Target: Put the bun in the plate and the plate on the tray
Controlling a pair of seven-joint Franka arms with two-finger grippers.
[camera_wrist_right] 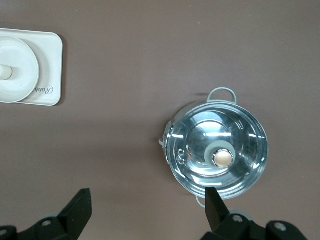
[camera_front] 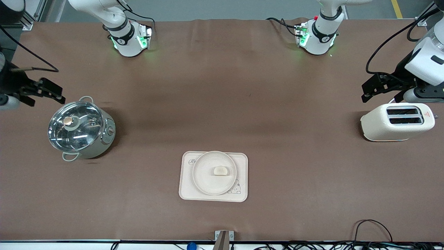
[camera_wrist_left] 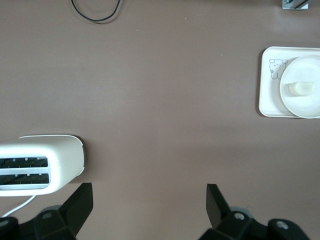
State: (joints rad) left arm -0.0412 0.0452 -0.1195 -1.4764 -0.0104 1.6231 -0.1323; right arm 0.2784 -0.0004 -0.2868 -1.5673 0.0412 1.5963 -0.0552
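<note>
The small pale bun (camera_front: 221, 170) lies in the round cream plate (camera_front: 208, 181). The plate sits on the rectangular tray (camera_front: 240, 162) with its script and bunny drawing, in the middle of the table toward the front camera. My left gripper (camera_front: 365, 92) hangs open and holds nothing at the left arm's end, above the table by the toaster. In the left wrist view its fingers (camera_wrist_left: 82, 200) frame bare cloth, with the tray (camera_wrist_left: 267, 85), plate (camera_wrist_left: 300, 104) and bun (camera_wrist_left: 299, 88) well away. My right gripper (camera_wrist_right: 148, 195) is open with nothing in it beside the pot; the tray (camera_wrist_right: 52, 65) shows far off.
A steel pot with a glass lid (camera_front: 80, 128) stands at the right arm's end of the table. A white toaster (camera_front: 397, 121) stands at the left arm's end. Brown cloth covers the table; cables (camera_front: 373, 229) run along the edge nearest the front camera.
</note>
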